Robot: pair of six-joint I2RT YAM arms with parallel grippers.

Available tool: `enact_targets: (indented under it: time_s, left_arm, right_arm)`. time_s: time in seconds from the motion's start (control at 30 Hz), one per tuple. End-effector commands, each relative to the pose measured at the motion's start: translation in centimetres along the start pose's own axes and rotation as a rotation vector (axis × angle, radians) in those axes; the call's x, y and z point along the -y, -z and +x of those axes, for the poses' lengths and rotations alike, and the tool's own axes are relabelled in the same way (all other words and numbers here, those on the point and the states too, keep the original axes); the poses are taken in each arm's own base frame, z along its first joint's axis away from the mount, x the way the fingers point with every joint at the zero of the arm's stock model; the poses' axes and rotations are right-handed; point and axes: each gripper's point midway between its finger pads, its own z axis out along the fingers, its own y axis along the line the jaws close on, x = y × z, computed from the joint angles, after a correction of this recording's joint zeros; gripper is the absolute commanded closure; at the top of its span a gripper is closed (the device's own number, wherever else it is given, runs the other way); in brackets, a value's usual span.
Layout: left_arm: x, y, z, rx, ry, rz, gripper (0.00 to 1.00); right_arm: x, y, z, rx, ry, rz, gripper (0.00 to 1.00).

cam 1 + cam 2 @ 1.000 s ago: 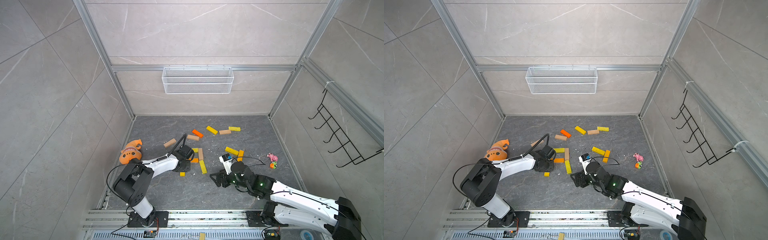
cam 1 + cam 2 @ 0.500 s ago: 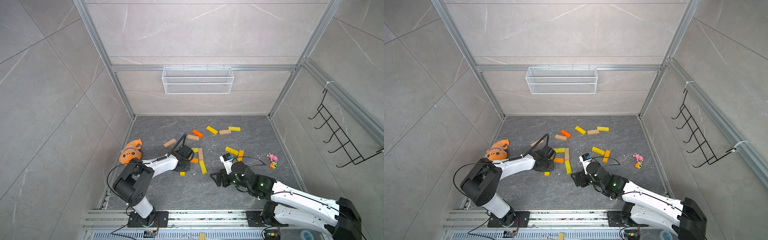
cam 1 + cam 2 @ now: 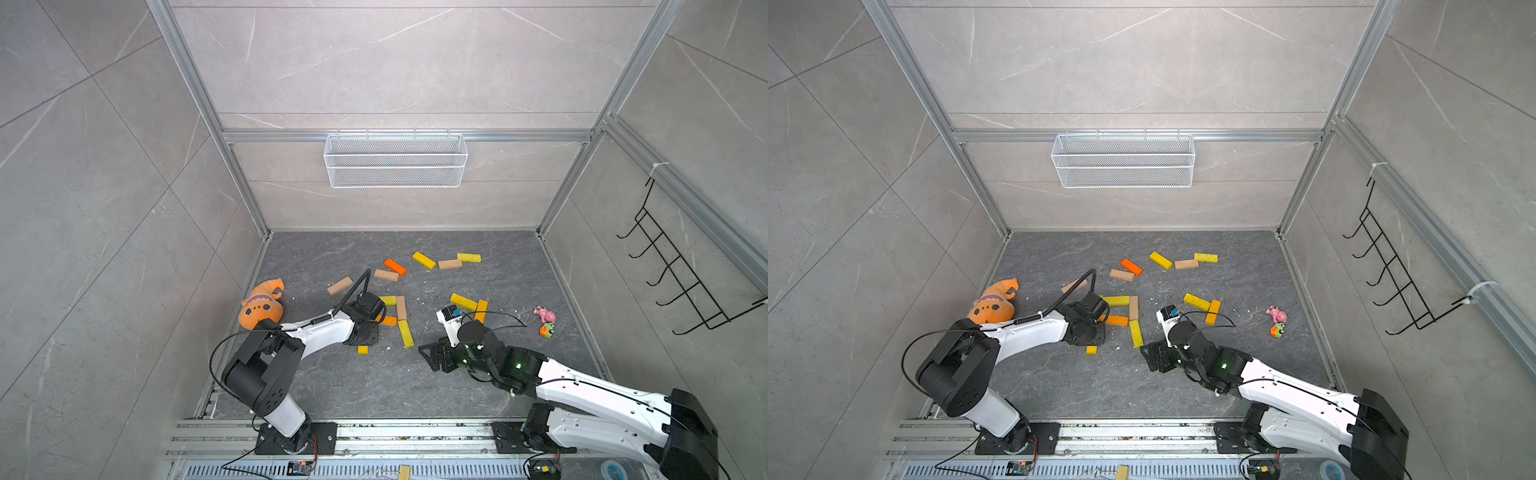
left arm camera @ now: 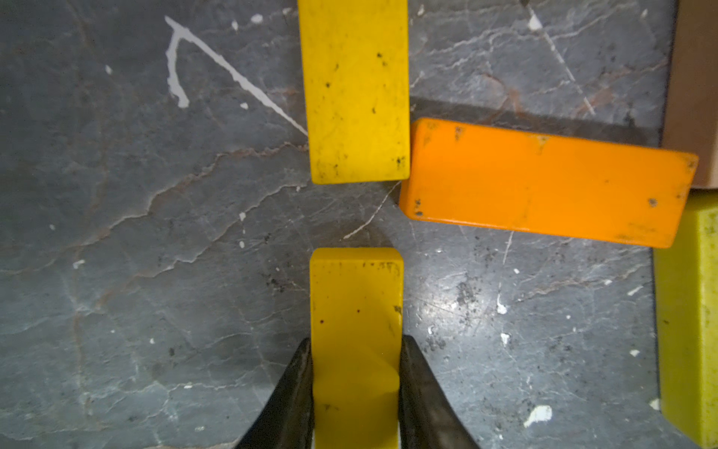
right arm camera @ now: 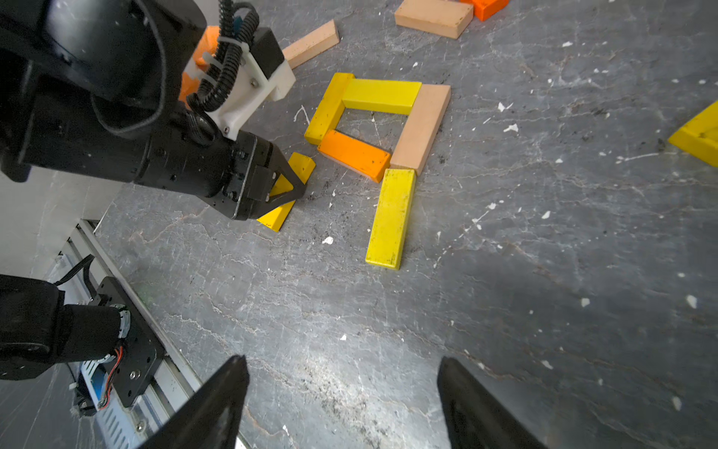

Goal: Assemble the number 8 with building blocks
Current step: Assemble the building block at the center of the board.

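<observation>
Evidently a yellow block [image 4: 355, 295] was pinched by the left gripper [image 4: 355, 340] — lined up to extend the 8's side (right gripper [image 5: 342, 359] spread, empty).

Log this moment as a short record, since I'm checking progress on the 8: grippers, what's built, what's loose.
left gripper: shut on held yellow block, lined up with the loop's left side, a gap between
right gripper: open, empty
upper loop: four blocks, closed
lower half: only its right yellow block placed
loose blocks: eight, scattered beyond the figure
</observation>
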Motion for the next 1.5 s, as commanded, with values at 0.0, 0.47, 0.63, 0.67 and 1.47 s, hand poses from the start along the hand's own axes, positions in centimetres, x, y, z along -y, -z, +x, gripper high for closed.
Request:
enact_targets:
  time_s: [0.0,0.47,0.63,0.67,1.47]
  left_arm:
    - [-0.3,1.2,-0.9,0.038,0.003,-0.011,0.72]
    - [-0.4,1.1,-0.5,0.047,-0.017,0.012,0.72]
    - [-0.3,0.9,-0.6,0.043,-0.025,0.016,0.72]
    - [-0.3,0.9,-0.6,0.044,-0.02,0.016,0.72]
    - [0.1,-0.6,-1.4,0.035,-0.035,0.053,0.72]
  right_arm:
    - [0.1,0.3,-1.1,0.027,0.015,0.025,0.2]
    - [0.1,0.8,-1.3,0.04,0.004,0.019,0.21]
    - [0.2,0.9,-1.2,0.039,-0.003,0.025,0.21]
    - [0.3,1.0,-1.1,0.04,-0.003,0.025,0.21]
    - [1.2,1.0,-0.3,0.036,-0.012,0.051,0.22]
